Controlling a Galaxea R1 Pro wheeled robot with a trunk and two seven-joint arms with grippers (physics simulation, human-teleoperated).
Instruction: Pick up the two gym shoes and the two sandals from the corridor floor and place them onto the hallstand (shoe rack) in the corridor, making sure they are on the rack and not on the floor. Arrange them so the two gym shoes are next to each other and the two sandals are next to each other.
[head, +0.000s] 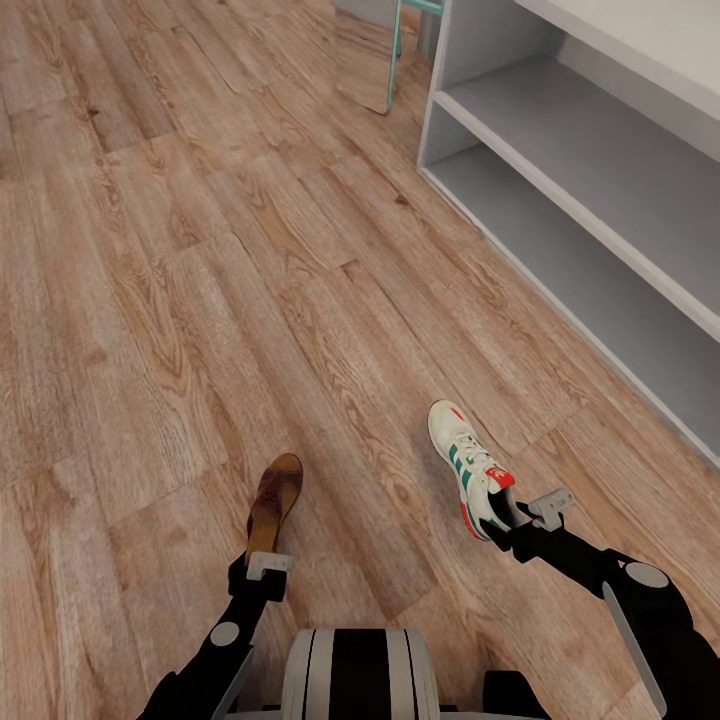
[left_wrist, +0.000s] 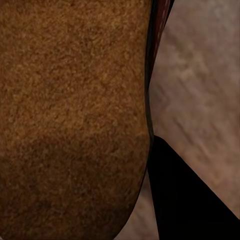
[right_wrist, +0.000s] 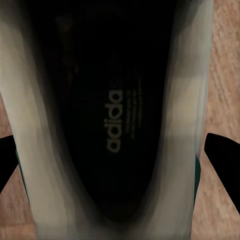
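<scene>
One brown sandal (head: 275, 503) sticks out from my left gripper (head: 268, 556), which is shut on its heel end, over the wood-plank corridor floor (head: 200, 300). Its brown surface (left_wrist: 75, 115) crowds the left wrist view, with one dark finger (left_wrist: 185, 200) beside it. A white gym shoe (head: 468, 465) with green stripes and a red-orange heel is held at the heel by my right gripper (head: 512, 515). The right wrist view looks into the shoe's dark inside (right_wrist: 115, 125), with fingers (right_wrist: 222, 155) pressed on both sides. The hallstand (head: 600, 170) stands at upper right. The other gym shoe and sandal are out of view.
A mint-framed standing mirror (head: 385, 60) leans at the far end of the hallstand. Both open shelves of the hallstand face the floor strip ahead. My own base (head: 350, 670) shows at the bottom edge.
</scene>
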